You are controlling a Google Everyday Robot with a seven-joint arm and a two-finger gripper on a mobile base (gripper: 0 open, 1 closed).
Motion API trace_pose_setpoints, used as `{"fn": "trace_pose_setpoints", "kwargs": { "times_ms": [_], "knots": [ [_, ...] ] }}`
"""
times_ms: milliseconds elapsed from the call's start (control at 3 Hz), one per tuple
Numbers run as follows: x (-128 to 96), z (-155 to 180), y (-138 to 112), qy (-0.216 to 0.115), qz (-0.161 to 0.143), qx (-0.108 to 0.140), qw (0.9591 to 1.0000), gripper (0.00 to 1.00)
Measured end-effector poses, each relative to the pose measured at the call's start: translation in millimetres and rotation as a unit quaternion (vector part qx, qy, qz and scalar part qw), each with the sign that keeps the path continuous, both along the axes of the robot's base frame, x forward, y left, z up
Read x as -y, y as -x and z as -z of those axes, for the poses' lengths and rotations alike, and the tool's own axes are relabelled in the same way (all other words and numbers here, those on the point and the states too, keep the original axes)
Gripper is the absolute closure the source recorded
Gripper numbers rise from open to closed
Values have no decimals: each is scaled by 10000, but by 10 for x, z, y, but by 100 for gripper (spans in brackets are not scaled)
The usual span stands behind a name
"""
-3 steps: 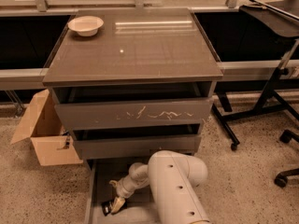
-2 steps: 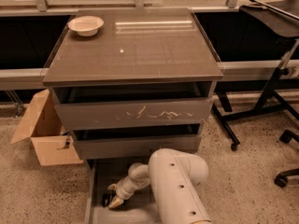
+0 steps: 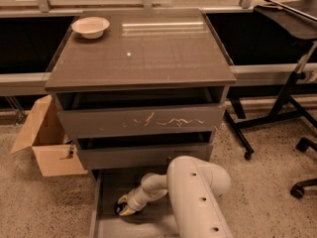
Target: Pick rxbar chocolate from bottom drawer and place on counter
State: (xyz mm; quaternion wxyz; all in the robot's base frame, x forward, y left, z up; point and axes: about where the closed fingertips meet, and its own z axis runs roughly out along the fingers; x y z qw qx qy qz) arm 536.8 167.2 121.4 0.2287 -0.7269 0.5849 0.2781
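The bottom drawer (image 3: 110, 186) is pulled open at the foot of the cabinet. My gripper (image 3: 124, 208) reaches down into it at its left front, below the white arm (image 3: 195, 192). It is shut on the rxbar chocolate (image 3: 120, 206), a small dark wrapper at the fingertips, held just above the drawer floor. The counter (image 3: 143, 53) is the glossy grey-brown cabinet top above, well away from the gripper.
A white bowl (image 3: 90, 26) sits on the counter's back left corner. The scratched-front drawer (image 3: 141, 120) and middle drawer (image 3: 143, 152) overhang the bottom one. An open cardboard box (image 3: 47, 143) stands left; a black stand's legs (image 3: 240, 135) and chair castors (image 3: 299, 187) stand right.
My gripper has moved a little up and back inside the bottom drawer, and the dark wrapper has moved with it.
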Motion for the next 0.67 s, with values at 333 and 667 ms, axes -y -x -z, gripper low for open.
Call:
{"fn": "trace_pose_setpoints", "kwargs": {
  "times_ms": [333,667],
  "knots": [
    [171,-403,-15,-431,-169,422,9980,100],
    [369,-824,-47,-1148,-357,782,9897,100]
  ]
}}
